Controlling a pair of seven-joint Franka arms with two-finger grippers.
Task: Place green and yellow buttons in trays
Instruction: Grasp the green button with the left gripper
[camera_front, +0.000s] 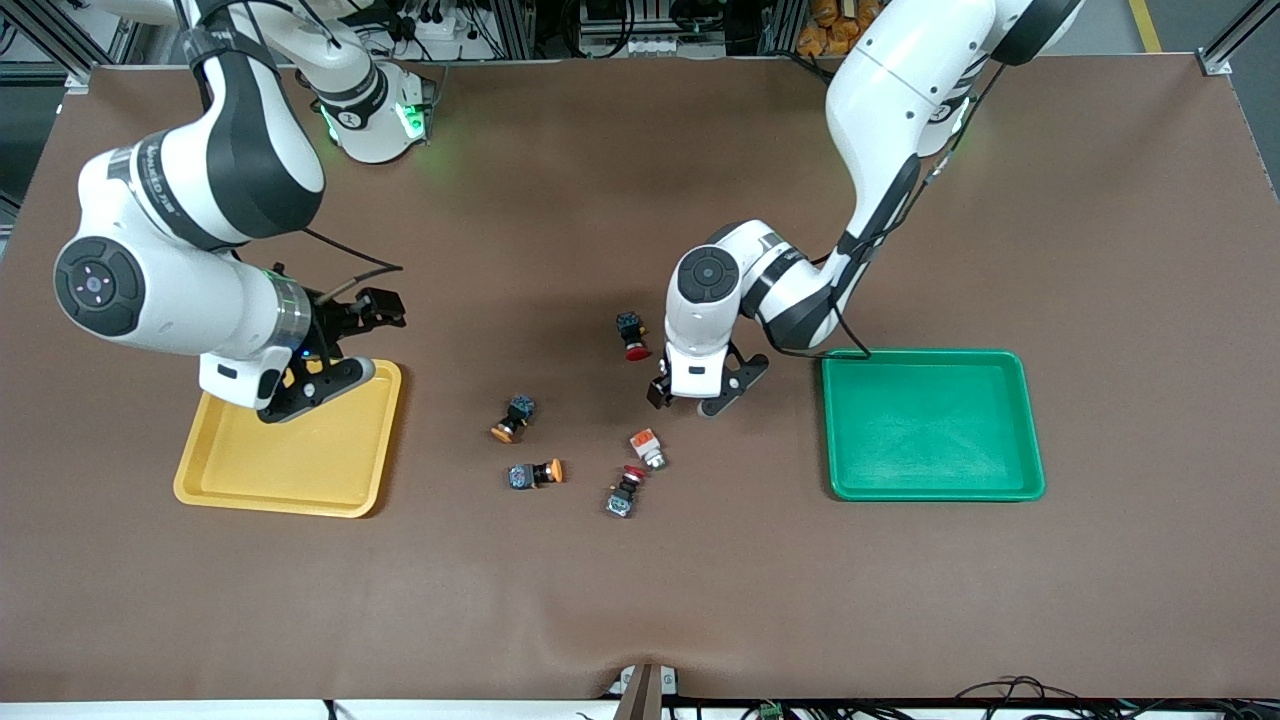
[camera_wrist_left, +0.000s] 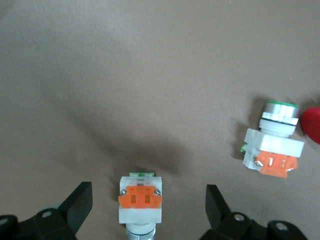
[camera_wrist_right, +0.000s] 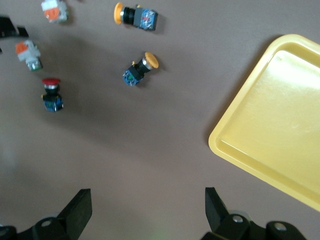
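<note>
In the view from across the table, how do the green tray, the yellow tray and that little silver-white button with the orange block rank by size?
1. green tray and yellow tray: about alike, though an arm hides part of the yellow one.
2. silver-white button: far smallest.
</note>
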